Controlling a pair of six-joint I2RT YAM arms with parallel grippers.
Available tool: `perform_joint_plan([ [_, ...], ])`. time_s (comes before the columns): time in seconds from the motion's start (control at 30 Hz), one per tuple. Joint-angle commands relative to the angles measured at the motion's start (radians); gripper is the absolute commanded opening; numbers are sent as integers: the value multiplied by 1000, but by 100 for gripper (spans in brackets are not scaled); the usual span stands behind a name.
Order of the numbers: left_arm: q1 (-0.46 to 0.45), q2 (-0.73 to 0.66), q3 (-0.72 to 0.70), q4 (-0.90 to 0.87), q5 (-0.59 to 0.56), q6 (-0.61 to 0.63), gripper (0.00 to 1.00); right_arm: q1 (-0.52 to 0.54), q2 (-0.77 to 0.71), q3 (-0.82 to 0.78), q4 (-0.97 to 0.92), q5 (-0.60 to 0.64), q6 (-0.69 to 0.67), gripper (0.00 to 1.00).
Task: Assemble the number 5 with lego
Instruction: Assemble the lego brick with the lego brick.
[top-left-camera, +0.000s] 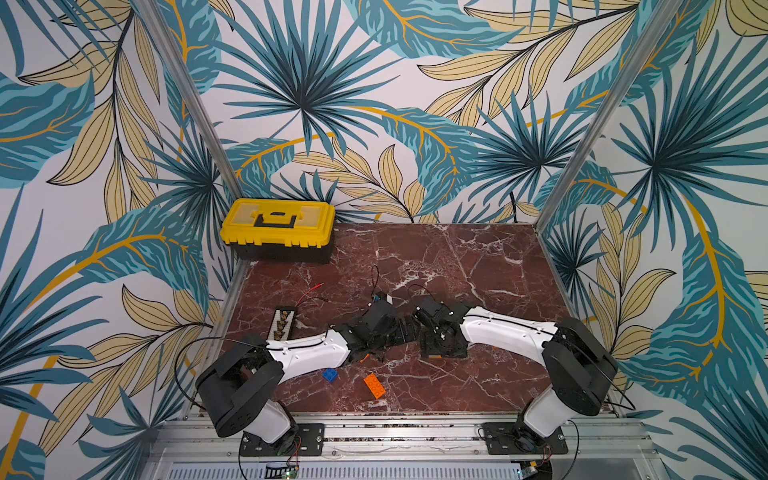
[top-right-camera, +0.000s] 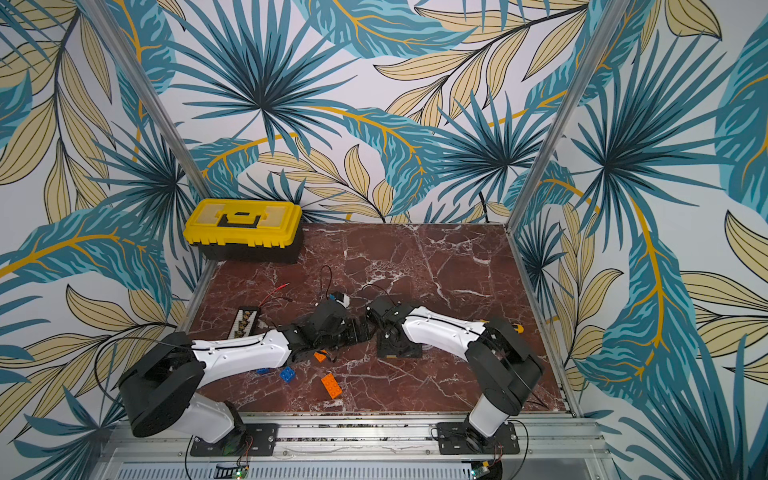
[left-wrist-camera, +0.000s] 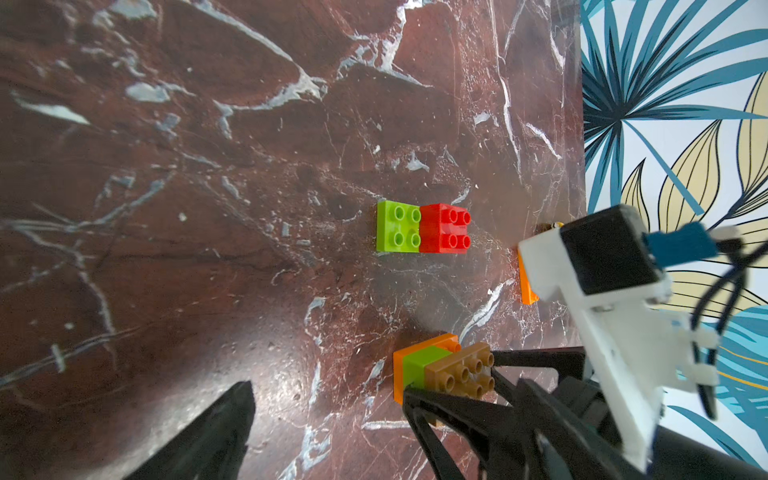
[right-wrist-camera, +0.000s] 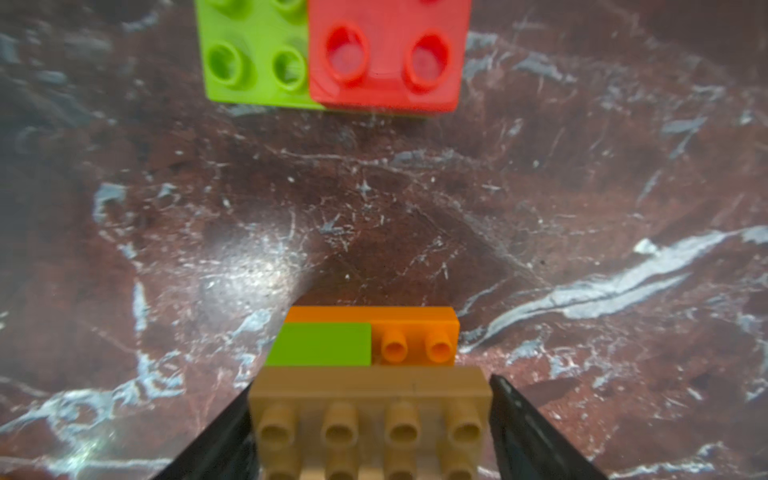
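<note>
Brick cluster (right-wrist-camera: 320, 345), tan-topped, flanked by right tool (right-wrist-camera: 370, 380), grip unclear, left tool (top-left-camera: 406, 331) spread wide.

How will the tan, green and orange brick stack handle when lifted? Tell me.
Probably rigid: the brick stack looks pressed together, tan over green and orange. Likely light, being small plastic. Its smooth sides might slip in the right gripper, whose fingers flank the tan brick, and a twist could pop the layers apart.
</note>
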Motion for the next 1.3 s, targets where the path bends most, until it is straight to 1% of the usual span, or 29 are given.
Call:
perform_joint_plan([
  [0.0, 1, 0, -3, -6, -11, 10, 100, -1, -65, -2, -33, 3, 11, 84],
  [0.13, 0, -3, 3, -5, -6, 21, 100, -5, -132, -32, -19, 34, 30, 85],
  [0.2, 0, -3, 9, -8, -3, 31, 100, -15, -166, -58, -13, 55, 49, 83],
  [0.33, 0, -3, 15, -9, 2, 36, 100, -37, -203, -92, -8, 58, 58, 79],
  [0.43, -1, 3, 19, -6, 9, 39, 100, -42, -196, -99, -19, 59, 55, 77],
  [0.77, -5, 11, 28, -5, 19, 39, 100, -42, -157, -103, 36, -3, 55, 77],
  [1.27, -5, 20, 30, -7, 17, 36, 100, -42, -48, -103, -17, 26, 24, 77],
])
